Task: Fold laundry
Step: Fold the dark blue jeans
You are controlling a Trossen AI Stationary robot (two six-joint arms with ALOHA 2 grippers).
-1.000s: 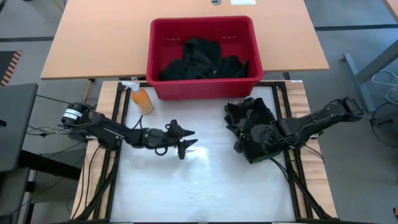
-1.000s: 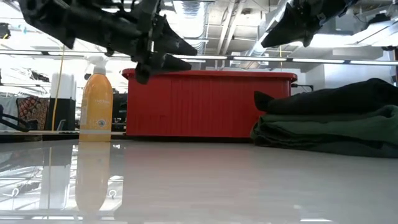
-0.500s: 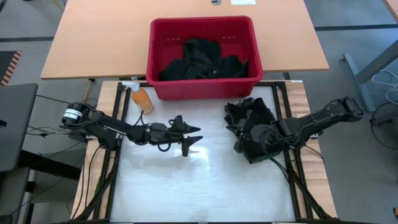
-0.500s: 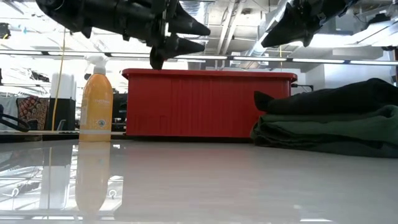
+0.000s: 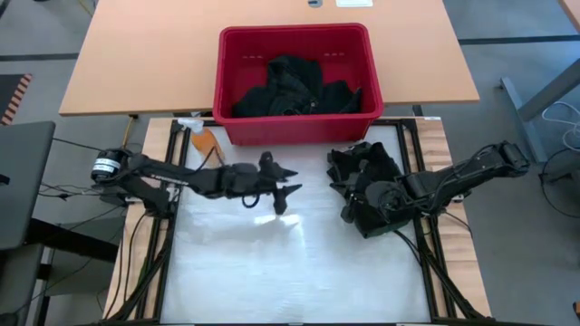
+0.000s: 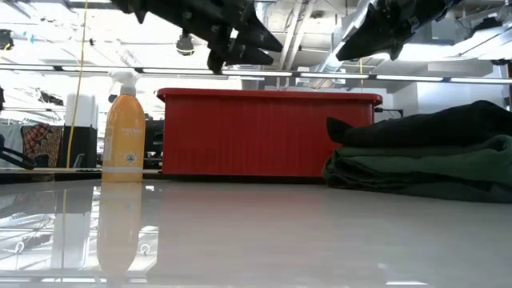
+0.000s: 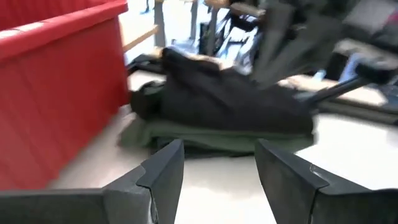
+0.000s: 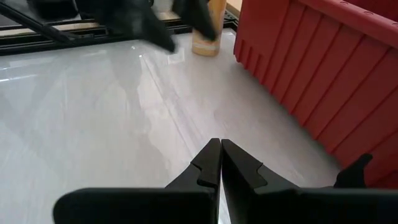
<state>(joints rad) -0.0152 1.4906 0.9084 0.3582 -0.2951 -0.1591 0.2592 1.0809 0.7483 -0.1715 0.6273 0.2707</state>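
The left claw [image 5: 283,187] hung released and empty above the white tabletop [image 5: 272,263], near the red basket [image 5: 227,91]. Reaching in, it might snag the rim, or drag out several tangled garments [image 5: 294,86] at once. The right claw [image 5: 349,210] was clenched, empty, over the folded stack [image 5: 367,167] (a nudge could topple it). The low view showed that stack as dark green under black [image 6: 424,164]; only the high view showed laundry left in the basket.
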